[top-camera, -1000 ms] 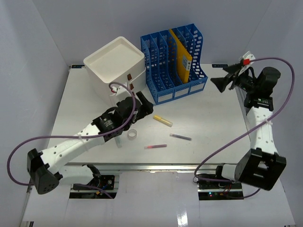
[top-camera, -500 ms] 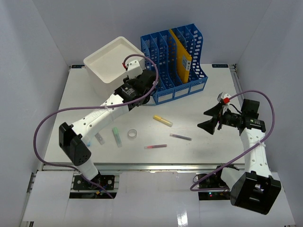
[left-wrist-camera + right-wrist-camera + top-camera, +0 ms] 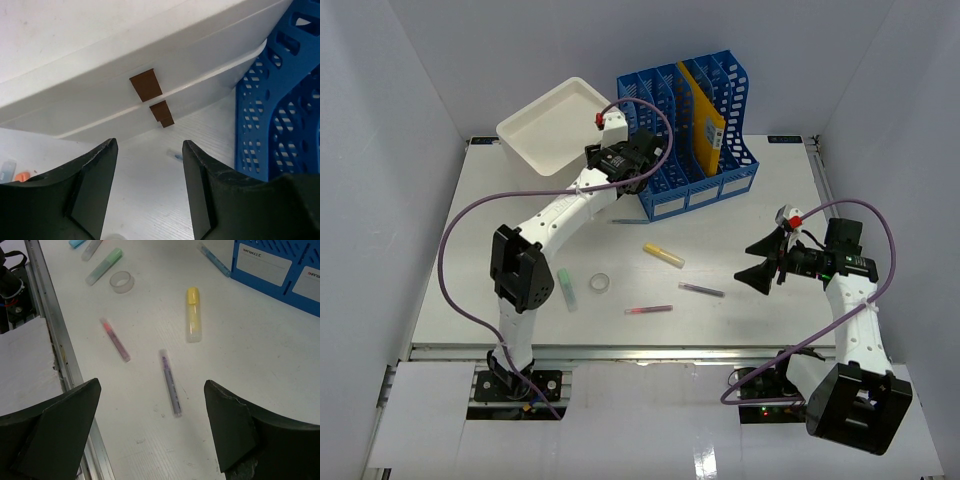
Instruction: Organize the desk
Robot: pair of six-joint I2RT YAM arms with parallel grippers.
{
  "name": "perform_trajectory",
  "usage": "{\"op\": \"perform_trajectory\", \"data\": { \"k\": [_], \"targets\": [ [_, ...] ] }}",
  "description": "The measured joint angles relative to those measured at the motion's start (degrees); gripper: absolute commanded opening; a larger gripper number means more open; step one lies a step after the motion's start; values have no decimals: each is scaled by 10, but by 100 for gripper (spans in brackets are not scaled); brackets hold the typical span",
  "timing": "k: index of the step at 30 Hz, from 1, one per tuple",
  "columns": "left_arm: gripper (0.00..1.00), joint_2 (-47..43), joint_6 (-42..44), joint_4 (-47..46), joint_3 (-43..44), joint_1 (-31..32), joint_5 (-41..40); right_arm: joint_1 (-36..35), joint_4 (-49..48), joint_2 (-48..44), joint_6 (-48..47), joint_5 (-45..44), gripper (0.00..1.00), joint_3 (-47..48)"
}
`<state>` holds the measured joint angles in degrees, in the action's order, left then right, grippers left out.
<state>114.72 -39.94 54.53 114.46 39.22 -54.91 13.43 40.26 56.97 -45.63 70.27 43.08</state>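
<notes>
The desk [image 3: 775,195] is a white tabletop with a metal rail [image 3: 650,351] along its front. On it lie a yellow highlighter [image 3: 663,255], a purple pen [image 3: 701,290], a pink pen [image 3: 648,309], a tape roll [image 3: 601,284] and a green highlighter [image 3: 565,288]. My left gripper [image 3: 628,168] is open and empty, between the white drawer box [image 3: 560,125] and the blue file organizer [image 3: 690,130]. In the left wrist view it [image 3: 150,195] faces the box's brown tabs [image 3: 147,87]. My right gripper [image 3: 760,262] is open and empty above the purple pen [image 3: 171,383].
A yellow folder [image 3: 705,120] stands in the organizer. The right wrist view shows the pink pen [image 3: 115,340], yellow highlighter [image 3: 193,314], tape roll [image 3: 122,281], green highlighter [image 3: 104,265], a blue pen [image 3: 214,260] by the organizer [image 3: 280,265], and the rail [image 3: 55,340].
My left arm moved back from just in front of the box to the gap between box and organizer. My right arm came down from the back right to hover over the desk's right side.
</notes>
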Motion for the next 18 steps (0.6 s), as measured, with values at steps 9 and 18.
{"op": "perform_trajectory", "data": {
  "k": [9, 18],
  "targets": [
    [65, 39, 63, -28, 23, -38, -3, 5, 0, 1, 0, -10, 90, -6],
    [52, 60, 95, -54, 35, -50, 9, 16, 0, 8, 0, -11, 90, -7]
  ]
}}
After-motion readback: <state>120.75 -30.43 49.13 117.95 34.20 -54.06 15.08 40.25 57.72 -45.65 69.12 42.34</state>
